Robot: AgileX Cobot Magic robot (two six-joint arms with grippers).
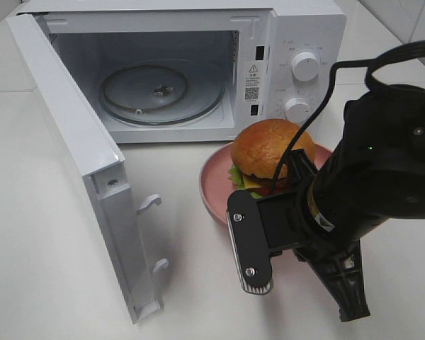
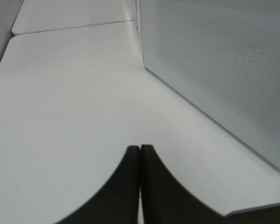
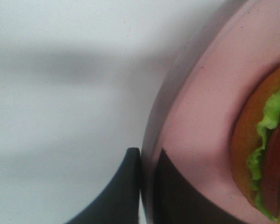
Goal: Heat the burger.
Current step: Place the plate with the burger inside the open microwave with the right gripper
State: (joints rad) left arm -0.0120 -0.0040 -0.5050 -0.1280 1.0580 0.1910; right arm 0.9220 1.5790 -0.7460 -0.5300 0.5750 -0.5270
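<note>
The burger (image 1: 269, 149), with its golden bun, lettuce and cheese, sits on a pink plate (image 1: 212, 191) in front of the open microwave (image 1: 297, 42). In the right wrist view my right gripper (image 3: 147, 158) is shut on the plate's rim (image 3: 151, 140), one finger outside and one inside it, with the burger (image 3: 266, 154) close by. From the high camera, the right arm (image 1: 368, 177) covers the plate's near right part. My left gripper (image 2: 140, 154) is shut and holds nothing, low over the white table beside the door's perforated panel (image 2: 224, 70).
The microwave door (image 1: 78, 156) swings out to the left, reaching toward the table's front. A glass turntable (image 1: 159, 92) lies in the cavity. Two white knobs (image 1: 304, 66) are on the right panel. The white table (image 1: 42, 248) surrounds everything.
</note>
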